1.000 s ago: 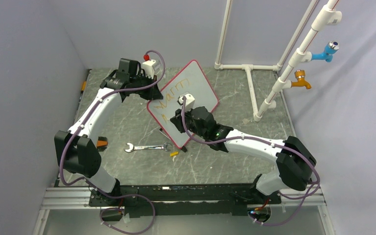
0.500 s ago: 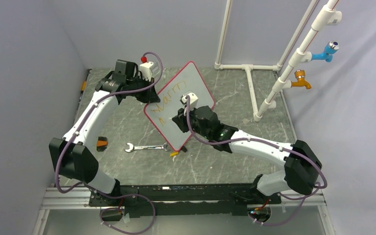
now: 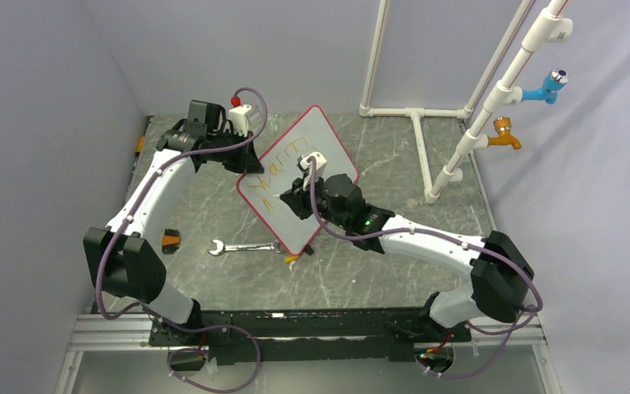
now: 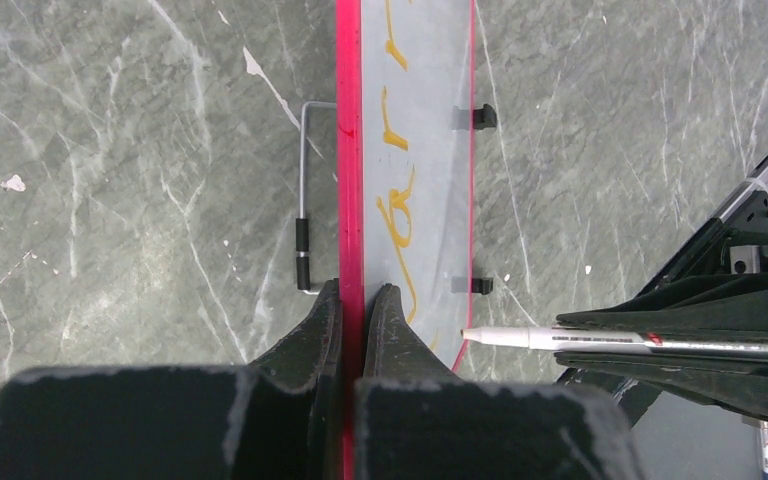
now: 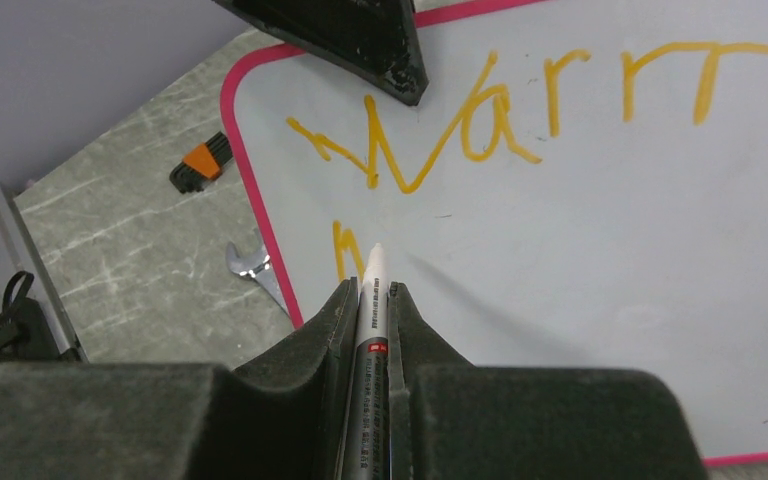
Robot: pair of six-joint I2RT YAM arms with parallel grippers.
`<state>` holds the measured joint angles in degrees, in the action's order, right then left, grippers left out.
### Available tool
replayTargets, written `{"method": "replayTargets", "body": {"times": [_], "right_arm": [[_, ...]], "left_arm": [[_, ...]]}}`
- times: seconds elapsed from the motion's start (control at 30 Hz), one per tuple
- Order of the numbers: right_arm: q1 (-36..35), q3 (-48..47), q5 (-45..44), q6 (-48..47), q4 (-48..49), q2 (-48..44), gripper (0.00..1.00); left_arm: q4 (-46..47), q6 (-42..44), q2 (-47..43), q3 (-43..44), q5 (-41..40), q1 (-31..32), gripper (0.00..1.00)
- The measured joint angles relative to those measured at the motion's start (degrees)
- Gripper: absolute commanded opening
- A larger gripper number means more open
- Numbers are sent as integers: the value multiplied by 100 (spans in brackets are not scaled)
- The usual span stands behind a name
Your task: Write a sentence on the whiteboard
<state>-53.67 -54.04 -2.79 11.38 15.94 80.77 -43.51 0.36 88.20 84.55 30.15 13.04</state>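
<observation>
**Clerk:** Item one, the whiteboard [image 3: 328, 139]. Location?

**Checker:** Mid-table, raised at a tilt between the two arms. White face, red-pink rim, black edge clips. The lower corner is down near the wrench [image 3: 248, 246]. There is orange-yellow lettering along the upper line and one short stroke beneath it.

**Clerk:** Item two, the left gripper [image 4: 352, 300]?

**Checker:** Pinched tight on the board's rim, one finger on each face, at the edge nearest the left arm.

**Clerk:** Item three, the right gripper [image 5: 368, 292]?

**Checker:** Clamped on a white marker [image 5: 374, 262]. The barrel runs out between the fingers, with its tip aimed at the board face just beside the short lower stroke. Tip contact with the surface: cannot tell.

**Clerk:** Loose stock?

**Checker:** The wrench, flat on the grey marbled tabletop [image 3: 213, 205]. One small orange-and-black tool [image 3: 171, 240] to its left, apart. One small yellow piece [image 3: 292, 259] by the board's lower corner.

**Clerk:** Fixtures?

**Checker:** A white pipe frame [image 3: 414, 115] at the far right, carrying a blue tap [image 3: 548, 85] and an orange tap [image 3: 504, 135].
</observation>
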Motion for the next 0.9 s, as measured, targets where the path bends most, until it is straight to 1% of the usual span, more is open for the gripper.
{"method": "replayTargets", "body": {"times": [0.37,0.53,0.9], "right_arm": [[0,0,184,85,125,273,0],[0,0,184,109,162,457,0],[2,-52,13,129,160,505,0]], "left_arm": [[0,0,57,0,0,-37,0],[0,22,59,0,-13,-46,0],[0,26,79,0,-2,-66,0]]}}
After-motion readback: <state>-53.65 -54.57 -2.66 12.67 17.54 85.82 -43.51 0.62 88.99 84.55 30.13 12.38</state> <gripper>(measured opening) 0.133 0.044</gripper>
